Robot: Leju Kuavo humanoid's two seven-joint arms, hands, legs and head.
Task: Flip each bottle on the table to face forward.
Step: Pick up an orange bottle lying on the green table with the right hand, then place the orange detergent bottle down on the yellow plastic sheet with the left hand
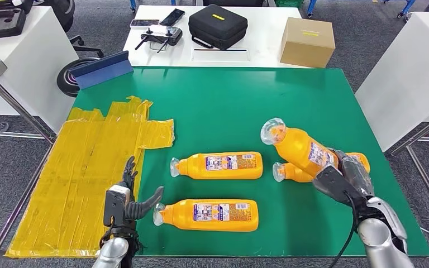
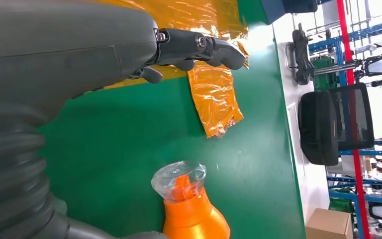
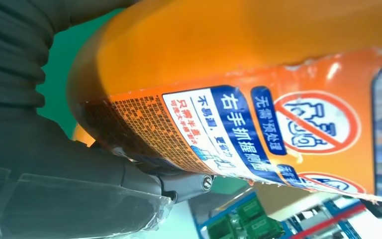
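Head view: four orange bottles on the green bench. Raised bottle (image 1: 300, 148) gripped around its lower body by the right hand (image 1: 343, 177), lifted and tilted, clear cap up and away from the robot; label with blue and white print pressed against the dark fingers (image 3: 129, 172) in the right wrist view. Just beneath it, a fourth bottle (image 1: 290, 172) lying flat, partly hidden by the lifted one and the hand. Middle bottle (image 1: 218, 165) lying on its side, cap to the left, label up. Near bottle (image 1: 208, 215) lying likewise, cap (image 2: 179, 178) just beside the left hand (image 1: 127, 201), not touched. Left hand holding nothing, fingers apart, hovering over the edge of the yellow sheet (image 1: 89, 167). Farther back, on a white table: black zipped case (image 1: 218, 25), closed; cardboard box (image 1: 307, 41), closed; contents of both unseen.
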